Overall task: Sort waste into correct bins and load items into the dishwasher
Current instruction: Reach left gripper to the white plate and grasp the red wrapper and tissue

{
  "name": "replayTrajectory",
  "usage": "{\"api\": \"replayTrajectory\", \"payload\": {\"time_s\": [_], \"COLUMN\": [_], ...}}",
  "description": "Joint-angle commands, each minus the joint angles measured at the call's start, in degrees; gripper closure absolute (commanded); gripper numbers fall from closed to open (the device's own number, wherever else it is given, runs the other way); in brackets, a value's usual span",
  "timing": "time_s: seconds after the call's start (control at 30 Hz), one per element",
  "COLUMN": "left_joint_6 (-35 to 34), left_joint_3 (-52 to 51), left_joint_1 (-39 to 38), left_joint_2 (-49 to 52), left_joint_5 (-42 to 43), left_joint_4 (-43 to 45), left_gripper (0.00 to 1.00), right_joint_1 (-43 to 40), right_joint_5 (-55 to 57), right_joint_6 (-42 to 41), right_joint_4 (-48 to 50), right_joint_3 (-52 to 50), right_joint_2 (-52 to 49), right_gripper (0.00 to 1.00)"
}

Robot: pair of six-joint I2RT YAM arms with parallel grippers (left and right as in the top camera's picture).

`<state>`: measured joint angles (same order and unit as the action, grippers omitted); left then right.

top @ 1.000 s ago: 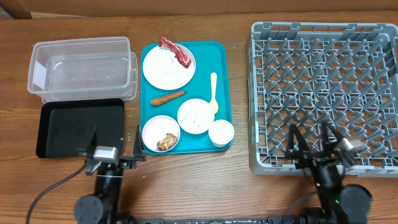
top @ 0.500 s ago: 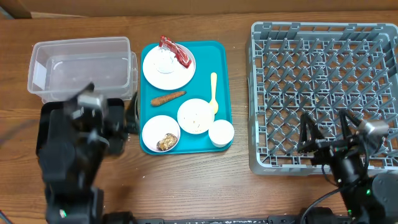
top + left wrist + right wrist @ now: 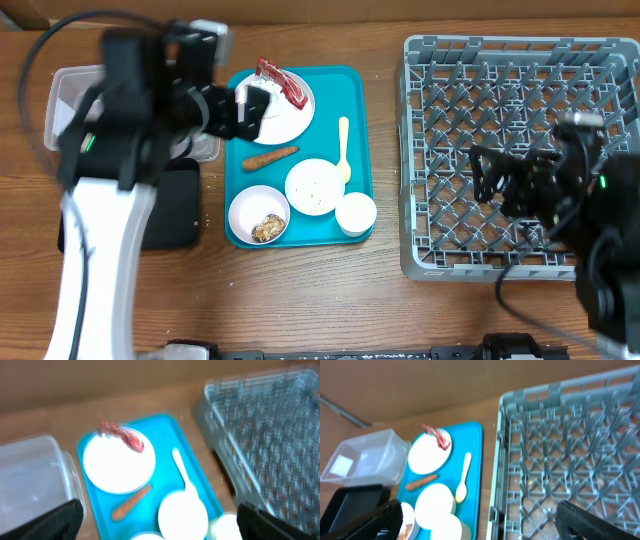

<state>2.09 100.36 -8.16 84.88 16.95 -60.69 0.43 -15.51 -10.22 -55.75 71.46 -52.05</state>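
Note:
On the teal tray [image 3: 355, 120] lie a pale plate [image 3: 275, 120] with a red wrapper [image 3: 283, 82], a carrot [image 3: 270, 158], a yellow spoon [image 3: 344, 148], a bowl with rice grains [image 3: 316, 186], a bowl with a brown lump [image 3: 259, 214] and a white cup [image 3: 356, 213]. My left gripper [image 3: 243, 110] hangs open above the plate's left edge, holding nothing. In the left wrist view the plate [image 3: 118, 462] and carrot [image 3: 131, 502] lie ahead of its fingers [image 3: 55, 522]. My right gripper [image 3: 497, 182] stands open and empty over the grey rack [image 3: 520, 90].
The clear tub [image 3: 70, 100] stands left of the teal tray, partly hidden by my left arm. The black tray [image 3: 175, 205] lies in front of it. Wood table surrounds everything. A cardboard wall runs along the back.
Both arms have risen from the table's front edge. The left one swung up over the tub towards the plate; the right one moved over the rack. Both grippers stayed open.

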Motion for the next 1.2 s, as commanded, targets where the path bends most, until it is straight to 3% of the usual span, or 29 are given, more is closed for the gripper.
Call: {"api": "replayTrajectory", "payload": {"time_s": [0.0, 0.3, 0.5, 0.67, 0.8, 1.0, 1.17], "left_joint_6": [3.10, 2.19, 0.63, -14.03, -19.76, -26.27, -36.11], "left_joint_3": [7.04, 7.06, 7.06, 7.50, 9.33, 10.93, 10.93], "left_joint_1": [-3.06, -3.65, -3.89, -4.61, -5.99, -8.24, -8.22], "left_joint_2": [7.93, 22.67, 27.52, 30.42, 34.03, 40.37, 44.76], "left_joint_5": [-3.61, -0.83, 0.33, -9.81, -15.04, -21.57, -24.06], "left_joint_4": [-5.11, -7.65, 1.42, 12.02, 17.75, 21.53, 20.74], "left_gripper": [0.00, 0.00, 0.00, 0.00, 0.00, 0.00, 0.00], "right_joint_1": [0.22, 0.22, 0.22, 0.22, 0.22, 0.22, 0.22], "right_joint_5": [-1.16, -11.19, -12.26, -12.26, -12.22, -11.91, -11.13], "right_joint_6": [0.39, -0.42, -0.42, -0.42, -0.37, -0.20, -0.20], "right_joint_4": [-1.70, -2.03, -2.51, -3.19, -4.33, -6.40, -8.35], "right_joint_3": [4.83, 5.07, 5.07, 5.07, 5.05, 5.05, 5.05], "right_joint_2": [-4.70, -11.96, -14.08, -14.84, -14.95, -14.95, -14.95], "right_gripper": [0.00, 0.00, 0.00, 0.00, 0.00, 0.00, 0.00]}}
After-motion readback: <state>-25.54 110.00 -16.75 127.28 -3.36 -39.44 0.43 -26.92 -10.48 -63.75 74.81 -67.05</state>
